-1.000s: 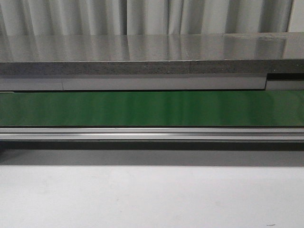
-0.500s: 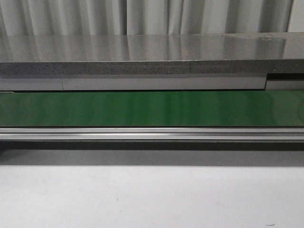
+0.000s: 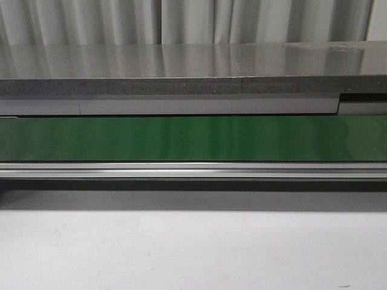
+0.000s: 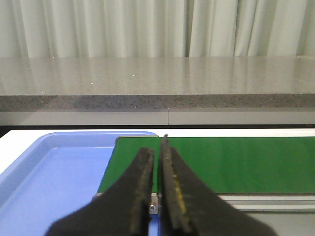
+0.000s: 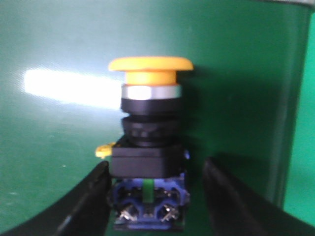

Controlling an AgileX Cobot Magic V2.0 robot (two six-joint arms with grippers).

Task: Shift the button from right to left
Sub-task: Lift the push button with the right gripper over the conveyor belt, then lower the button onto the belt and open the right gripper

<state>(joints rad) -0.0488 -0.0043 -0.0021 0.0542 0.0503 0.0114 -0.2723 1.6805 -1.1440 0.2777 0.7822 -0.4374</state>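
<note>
Here, one container in sight: a blue tray (image 4: pixel 54 177), shallow, rimmed, seen only from the left wrist camera. Nothing lies on the part of it that shows. It sits hard against the end of the green belt (image 4: pixel 236 164), its rim just beside the belt's metal end frame.

One green belt, running across the whole front view (image 3: pixel 193 138), bare of objects there; an aluminium rail (image 3: pixel 193 169) runs along its near edge and a grey stone counter (image 3: pixel 193 66) stands behind it, with pale curtains (image 3: pixel 193 21) beyond. White tabletop (image 3: pixel 193 248) on the near side of the belt. No arm appears in the front view.

Left gripper (image 4: pixel 156 147): hovering over the belt's end next to the tray, two dark fingers pressed nearly together, only a thin slit between them, nothing in it.

One button (image 5: pixel 150 142), seen only from the right wrist camera. It rests on the green belt; yellow-orange mushroom cap, silver collar, black body, blue terminal block.

Right gripper (image 5: pixel 153 196): two fingers spread wide, one on each side of the button's black body and terminal block. The button sits between them; whether either finger touches it, cannot tell.
</note>
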